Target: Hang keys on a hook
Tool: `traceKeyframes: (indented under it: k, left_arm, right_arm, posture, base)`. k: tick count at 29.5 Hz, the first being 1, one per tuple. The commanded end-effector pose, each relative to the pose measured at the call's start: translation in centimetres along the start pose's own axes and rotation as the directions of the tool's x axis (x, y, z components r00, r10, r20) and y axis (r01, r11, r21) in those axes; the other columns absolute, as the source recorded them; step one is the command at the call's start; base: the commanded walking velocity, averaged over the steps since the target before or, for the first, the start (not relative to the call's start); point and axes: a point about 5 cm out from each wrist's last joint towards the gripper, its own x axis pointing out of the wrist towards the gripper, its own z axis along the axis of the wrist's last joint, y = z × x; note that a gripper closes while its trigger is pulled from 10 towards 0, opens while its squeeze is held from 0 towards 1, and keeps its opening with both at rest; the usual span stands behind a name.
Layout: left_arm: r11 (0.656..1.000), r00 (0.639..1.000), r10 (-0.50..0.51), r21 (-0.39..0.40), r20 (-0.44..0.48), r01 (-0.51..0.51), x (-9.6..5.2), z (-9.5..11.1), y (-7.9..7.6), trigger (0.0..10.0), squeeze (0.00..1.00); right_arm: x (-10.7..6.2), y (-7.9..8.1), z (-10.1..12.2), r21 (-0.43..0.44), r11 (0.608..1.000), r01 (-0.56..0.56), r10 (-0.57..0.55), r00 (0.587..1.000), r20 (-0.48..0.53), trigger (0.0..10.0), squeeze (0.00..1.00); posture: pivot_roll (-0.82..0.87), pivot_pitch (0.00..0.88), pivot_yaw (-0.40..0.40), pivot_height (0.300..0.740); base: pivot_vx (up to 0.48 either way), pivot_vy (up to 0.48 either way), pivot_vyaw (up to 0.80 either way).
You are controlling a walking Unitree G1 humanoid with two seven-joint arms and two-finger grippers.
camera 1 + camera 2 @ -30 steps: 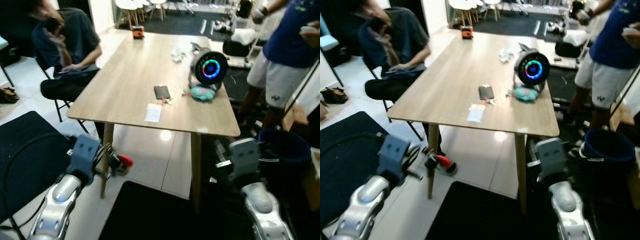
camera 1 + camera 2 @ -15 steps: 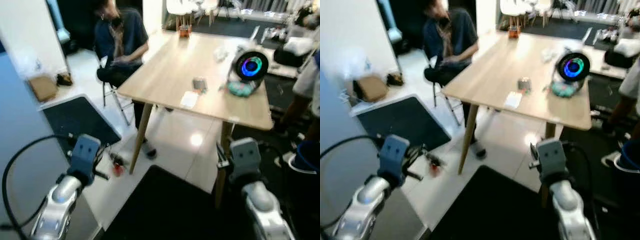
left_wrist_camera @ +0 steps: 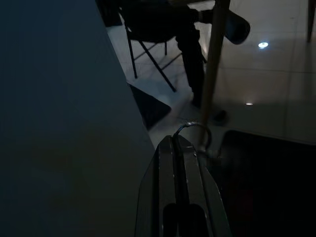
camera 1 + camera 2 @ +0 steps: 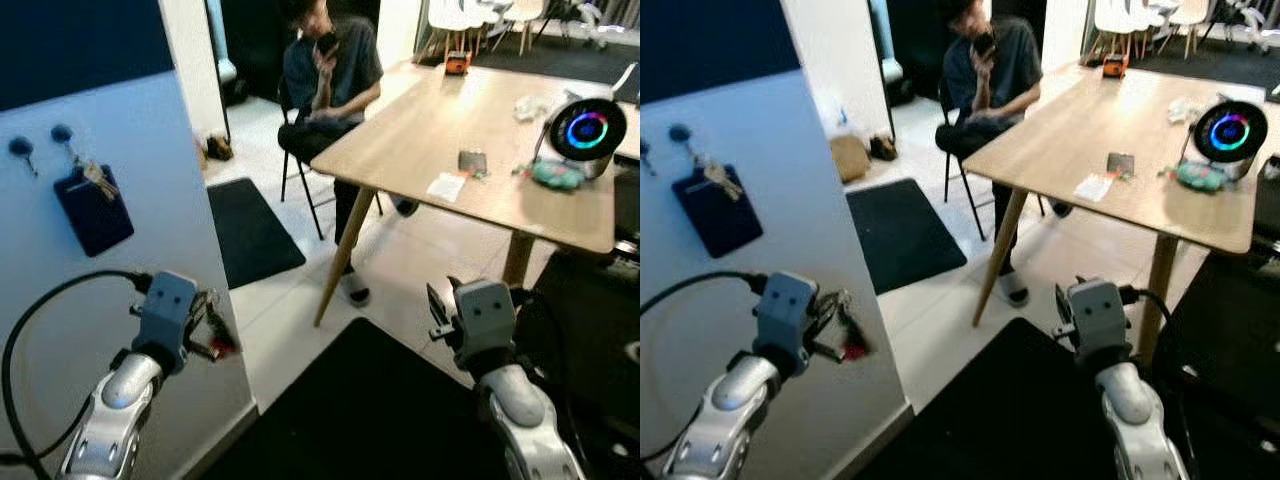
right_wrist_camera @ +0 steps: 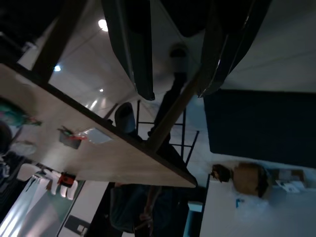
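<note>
I have the left gripper (image 4: 208, 322) clamped flat on the keys (image 4: 213, 335); their ring pokes out past its closed fingers (image 3: 180, 192), and a red tag hangs off the bunch. They sit low and just beside the pale wall panel (image 4: 120, 240), near its outer edge. Higher up on that panel I see two round hooks (image 4: 20, 147), and from one hangs another set of keys with a dark blue card holder (image 4: 93, 210). My keys are well below those hooks. The right gripper (image 5: 175, 54) is parted and carries nothing, held away from the panel toward the wooden table (image 4: 480, 150). Beyond the panel's edge a black mat (image 4: 250, 230) lies on the floor, and a person (image 4: 330, 80) sits on a chair by the table's left side.
</note>
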Motion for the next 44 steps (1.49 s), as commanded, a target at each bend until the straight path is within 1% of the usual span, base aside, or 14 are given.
traceKeyframes:
  k: [1, 26, 34, 40, 42, 44]
  left_arm:
    - [1.000, 1.000, 0.009, 0.006, -0.020, -0.009, -0.5, -0.5, 0.2, 10.0, 0.00]
    - [1.000, 1.000, 0.008, 0.008, -0.020, -0.008, -0.3, -0.3, 0.3, 10.0, 0.00]
    - [1.000, 1.000, 0.004, 0.000, -0.014, -0.004, 0.0, -0.1, -0.2, 10.0, 0.00]
    - [0.999, 1.000, -0.010, -0.033, 0.004, 0.010, 0.4, 0.6, -0.8, 10.0, 0.00]
    - [0.999, 1.000, -0.010, -0.033, 0.004, 0.010, 0.4, 0.6, -0.8, 10.0, 0.00]
    - [0.999, 1.000, -0.013, -0.050, 0.018, 0.014, 0.6, 1.2, -1.3, 10.0, 0.00]
  right_arm:
    - [-0.2, 0.5, -0.2, 0.011, 1.000, -0.015, 0.015, 1.000, -0.007, 10.0, 0.00]
    - [-0.1, 0.7, -0.3, 0.018, 1.000, -0.011, 0.011, 1.000, -0.007, 10.0, 0.00]
    - [0.0, 0.8, -0.1, 0.031, 1.000, -0.006, 0.006, 1.000, 0.000, 10.0, 0.00]
    - [0.0, 0.9, 0.0, 0.056, 0.998, 0.002, -0.002, 1.000, 0.005, 10.0, 0.00]
    - [0.0, 0.9, 0.0, 0.056, 0.998, 0.002, -0.002, 1.000, 0.005, 10.0, 0.00]
    - [0.0, 1.1, 0.0, 0.068, 0.998, 0.004, -0.004, 1.000, 0.007, 10.0, 0.00]
  posture:
    - [0.00, 0.145, -0.005, 0.740]
    - [0.00, 0.146, 0.004, 0.740]
    - [0.00, 0.144, 0.005, 0.740]
    - [0.00, 0.143, 0.012, 0.740]
    - [0.00, 0.143, 0.012, 0.740]
    - [0.01, 0.144, 0.015, 0.740]
  base:
    - [-0.292, 0.000, 0.49]
    - [-0.288, 0.000, 0.48]
    - [0.000, 0.000, 0.00]
    - [0.000, 0.000, 0.00]
    - [0.000, 0.000, 0.00]
    - [0.000, 0.000, 0.00]
